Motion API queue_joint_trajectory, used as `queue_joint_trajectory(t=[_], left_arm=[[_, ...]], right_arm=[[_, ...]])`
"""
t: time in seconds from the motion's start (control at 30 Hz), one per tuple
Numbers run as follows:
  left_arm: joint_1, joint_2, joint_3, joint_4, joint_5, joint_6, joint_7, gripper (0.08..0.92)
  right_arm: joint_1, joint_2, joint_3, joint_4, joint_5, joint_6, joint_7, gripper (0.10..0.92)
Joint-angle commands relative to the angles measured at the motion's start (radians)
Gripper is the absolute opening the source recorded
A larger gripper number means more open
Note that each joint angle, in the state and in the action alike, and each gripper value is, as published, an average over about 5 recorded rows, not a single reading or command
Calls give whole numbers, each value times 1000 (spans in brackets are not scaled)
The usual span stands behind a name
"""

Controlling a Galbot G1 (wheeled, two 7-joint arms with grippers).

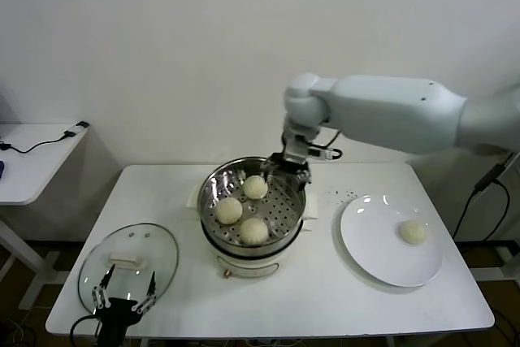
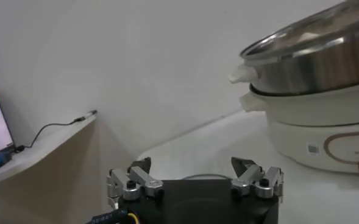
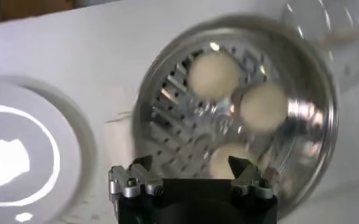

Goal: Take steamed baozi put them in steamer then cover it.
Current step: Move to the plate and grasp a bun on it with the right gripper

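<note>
White table: right gripper open above steamer, baozi beneath.

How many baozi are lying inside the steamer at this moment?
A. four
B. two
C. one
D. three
D. The head view shows three baozi on the perforated tray of the steamer, while a fourth baozi is on the white plate; the open right gripper is over the steamer's far rim.
</note>
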Motion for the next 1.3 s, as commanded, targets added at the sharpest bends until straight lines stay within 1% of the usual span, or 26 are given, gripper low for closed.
queue_joint_trajectory(t=[0.03,0.13,0.23,0.4,0.5,0.77,1.03,1.3], left_arm=[[-2,1,3,-5,0,1,1,823],[-4,1,5,-6,2,2,1,823],[-3,1,4,-8,2,2,1,823],[2,0,-1,-15,2,5,1,823],[6,-1,-2,-16,4,7,1,823],[11,-10,2,-13,20,11,0,823],[10,-15,1,-4,24,14,0,823],[5,-15,-1,6,27,16,0,823]], right_arm=[[-11,-403,-51,-13,229,-470,30,823],[-133,-488,37,-31,185,-499,15,823],[-288,-553,147,-61,89,-493,-4,823],[-538,-597,390,-139,-66,-447,-28,823],[-657,-587,509,-206,-117,-420,-37,823],[-795,-527,629,-340,-252,-338,-45,823],[-825,-438,706,-456,-310,-292,-42,823],[-822,-364,732,-524,-329,-272,-40,823]])
